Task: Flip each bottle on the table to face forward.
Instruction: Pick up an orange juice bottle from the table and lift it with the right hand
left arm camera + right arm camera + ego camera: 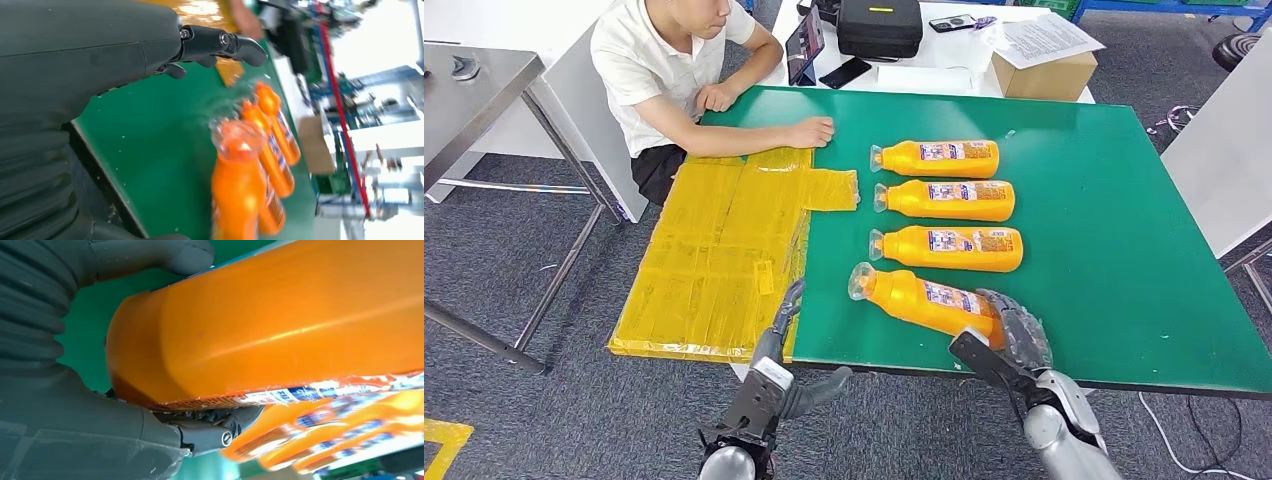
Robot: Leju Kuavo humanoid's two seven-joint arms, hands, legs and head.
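Several orange bottles lie on their sides in a column on the green table (1104,200), caps to the left. The nearest bottle (919,298) is tilted, and my right hand (1014,335) grips its base end; the right wrist view shows the thumb and fingers (210,427) wrapped around that bottle (280,325). Beyond it lie a second bottle (949,248), a third bottle (947,200) and a farthest bottle (937,158), labels up. My left hand (784,335) hovers open at the table's front edge, left of the nearest bottle (237,185), holding nothing.
A yellow taped sheet (714,260) covers the table's left part. A person sits at the far left corner with a hand (809,131) resting on the table. A cardboard box (1044,70) and a black case (879,25) stand on the white table behind.
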